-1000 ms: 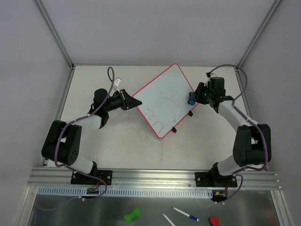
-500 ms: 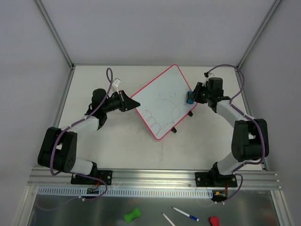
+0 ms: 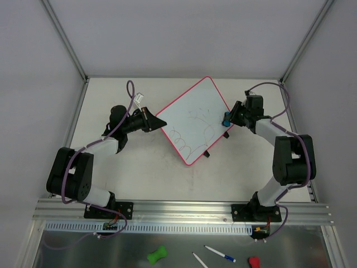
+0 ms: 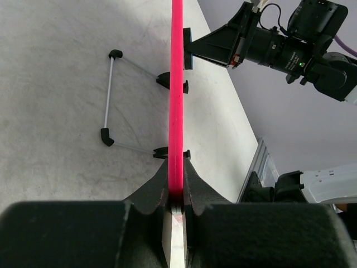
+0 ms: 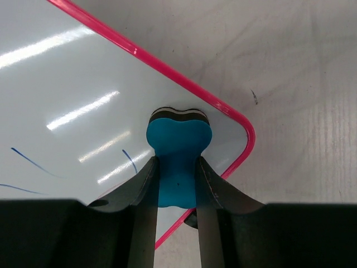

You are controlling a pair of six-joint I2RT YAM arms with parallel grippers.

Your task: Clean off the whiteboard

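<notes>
The whiteboard (image 3: 192,118), white with a pink-red rim, lies turned like a diamond mid-table, with thin scribbles on it. My left gripper (image 3: 152,120) is shut on its left corner; the left wrist view shows the rim (image 4: 177,84) edge-on between my jaws (image 4: 176,181). My right gripper (image 3: 228,119) is shut on a blue eraser (image 3: 226,120) pressed on the board near its right corner. In the right wrist view the eraser (image 5: 178,151) sits between my fingers (image 5: 177,184) on the white surface (image 5: 72,100).
A wire stand (image 4: 109,95) and two black clips (image 4: 173,84) show under the board. A clip (image 3: 206,154) sticks out at the lower right edge. Pens (image 3: 219,254), a green object (image 3: 157,255) and a red object (image 3: 254,261) lie in the front trough.
The right gripper with the eraser came down a little near the board's right corner. The board stayed about where it was. The left gripper keeps its hold.
</notes>
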